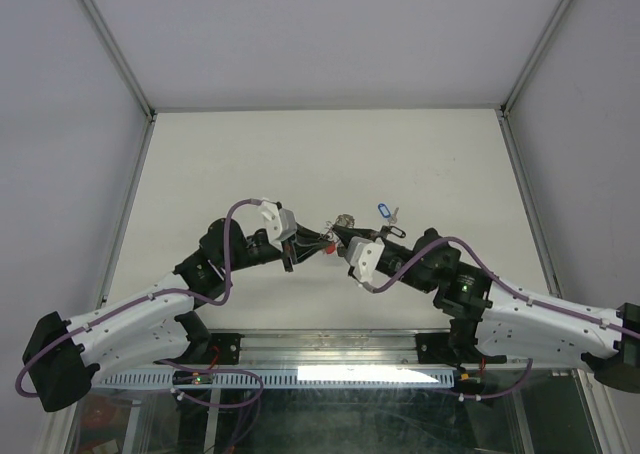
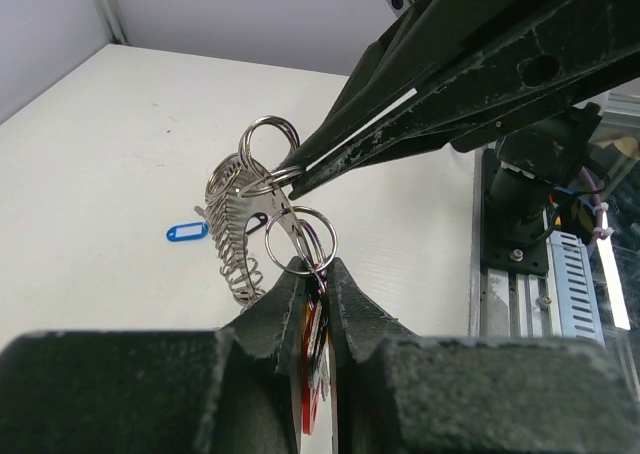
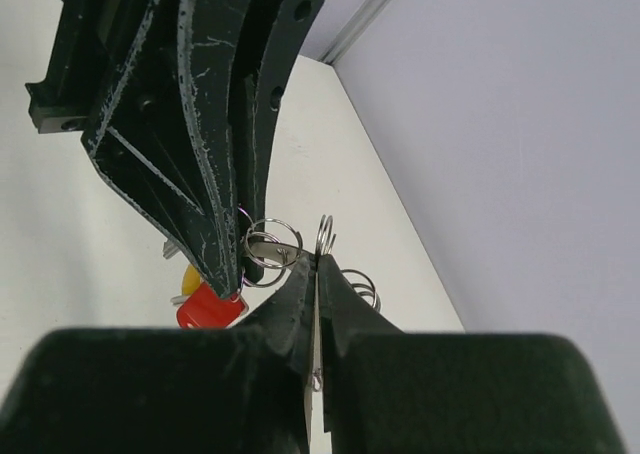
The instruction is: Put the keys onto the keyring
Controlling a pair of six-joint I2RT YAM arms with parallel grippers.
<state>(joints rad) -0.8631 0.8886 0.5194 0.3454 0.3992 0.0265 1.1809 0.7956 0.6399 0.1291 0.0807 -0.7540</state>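
From above, the left tool (image 1: 298,246) and the right tool (image 1: 335,236) are tip to tip a little below the middle of the frame, over the pale worktop (image 1: 250,164). The keyring (image 1: 346,219) is just above the right tool's tip. A key with a blue tag (image 1: 381,210) lies on the worktop to the right of it.

In the left wrist view, the left tool at bottom centre is clamped on the keys (image 2: 312,334). Red and yellow tags show between its fingers, and a split ring (image 2: 300,236) stands out above the tips. The right tool, in the upper right, is pressed together on the top of the coiled keyring, which hangs at centre left.

In the right wrist view, the right tool at bottom centre pinches a thin ring edge. The left tool fills the upper left, with a red tag (image 3: 208,309) just below its tip.
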